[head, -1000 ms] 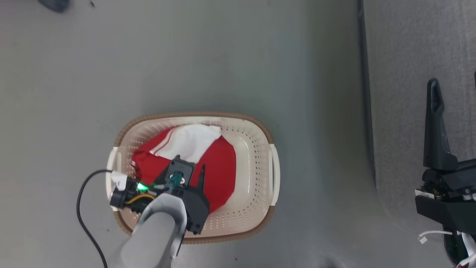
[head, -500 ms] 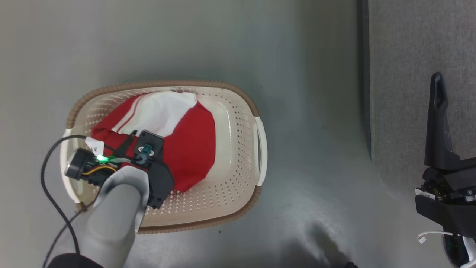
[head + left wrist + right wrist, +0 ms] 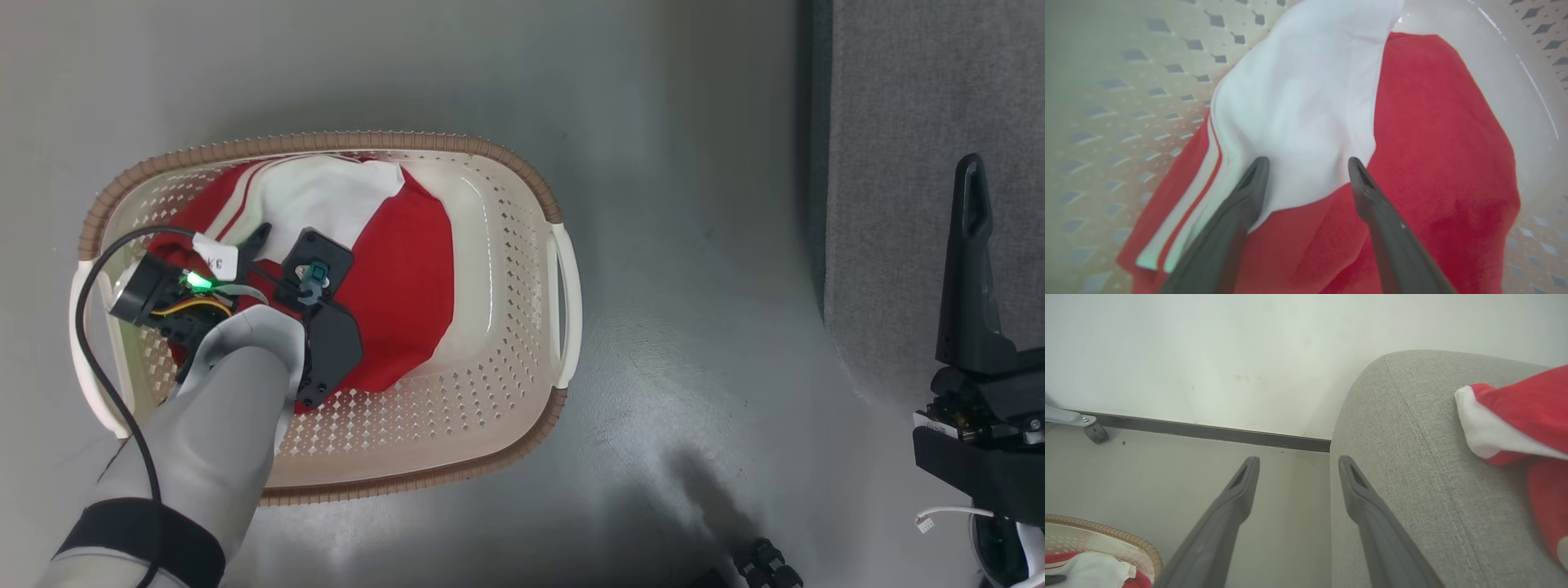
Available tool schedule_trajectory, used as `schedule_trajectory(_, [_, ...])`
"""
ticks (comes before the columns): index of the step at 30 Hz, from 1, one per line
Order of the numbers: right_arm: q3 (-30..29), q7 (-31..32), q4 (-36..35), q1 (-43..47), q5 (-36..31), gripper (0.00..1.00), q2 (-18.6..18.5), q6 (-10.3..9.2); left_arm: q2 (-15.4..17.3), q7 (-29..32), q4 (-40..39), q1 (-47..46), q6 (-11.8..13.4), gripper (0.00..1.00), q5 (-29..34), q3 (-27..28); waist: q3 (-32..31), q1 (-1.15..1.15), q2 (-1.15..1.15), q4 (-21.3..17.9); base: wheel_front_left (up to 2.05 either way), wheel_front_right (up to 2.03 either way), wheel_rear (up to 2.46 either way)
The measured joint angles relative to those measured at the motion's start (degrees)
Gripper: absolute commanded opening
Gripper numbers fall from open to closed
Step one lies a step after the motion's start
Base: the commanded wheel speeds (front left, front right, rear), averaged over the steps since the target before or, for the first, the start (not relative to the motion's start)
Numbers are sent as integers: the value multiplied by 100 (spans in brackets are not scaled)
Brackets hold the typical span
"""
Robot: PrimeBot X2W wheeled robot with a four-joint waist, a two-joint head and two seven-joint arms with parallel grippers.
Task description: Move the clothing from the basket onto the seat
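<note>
The basket (image 3: pixel 506 163) stands on the grey floor (image 3: pixel 669 98), well apart from the seat (image 3: pixel 931 122) at the right of the head view. The clothing (image 3: pixel 408 269) lies bunched inside the basket, red with a white panel and thin stripes, towards its left half. The left gripper (image 3: pixel 1307 163) reaches down into the basket with its fingers spread apart, their tips at the lower edge of the white panel and nothing pinched between them. The right gripper (image 3: pixel 1298 461) hangs over the seat's edge, fingers likewise apart and empty. In the right wrist view a second garment (image 3: pixel 1527 412), red with white, lies on the seat
</note>
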Motion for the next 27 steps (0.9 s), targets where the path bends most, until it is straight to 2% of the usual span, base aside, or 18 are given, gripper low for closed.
schedule_trajectory(5, [-5,-2,-22,0,-2,100,4,0,-53,253,247,-115,7,100,24,9,73,0,0,27,0,0,0])
schedule_trajectory(6, [-9,-2,-19,1,-5,100,4,0,-66,299,309,-144,23,88,24,7,83,0,-1,32,0,0,0])
schedule_trajectory(7, [-16,-3,-19,2,-16,100,4,0,-82,347,346,-157,46,53,24,11,89,0,-1,37,0,0,0])
schedule_trajectory(8, [-23,-3,-19,2,-21,100,3,0,-107,386,378,-158,47,36,24,9,94,0,-1,42,0,0,0])
schedule_trajectory(9, [-30,-2,-20,2,-24,100,3,0,-137,435,412,-158,47,2,25,-1,98,0,-1,47,0,0,0])
schedule_trajectory(10, [-33,-2,-20,2,-33,100,3,0,-166,469,441,-158,47,0,25,5,103,0,-1,52,0,0,0])
schedule_trajectory(17, [-51,-2,-20,2,-52,100,2,-1,-330,681,566,-177,47,0,25,-14,115,0,-1,103,0,0,0])
schedule_trajectory(27, [-68,-58,109,-51,-52,100,1,-1,-416,587,591,-201,37,0,-202,178,-15,0,-1,207,0,0,0])
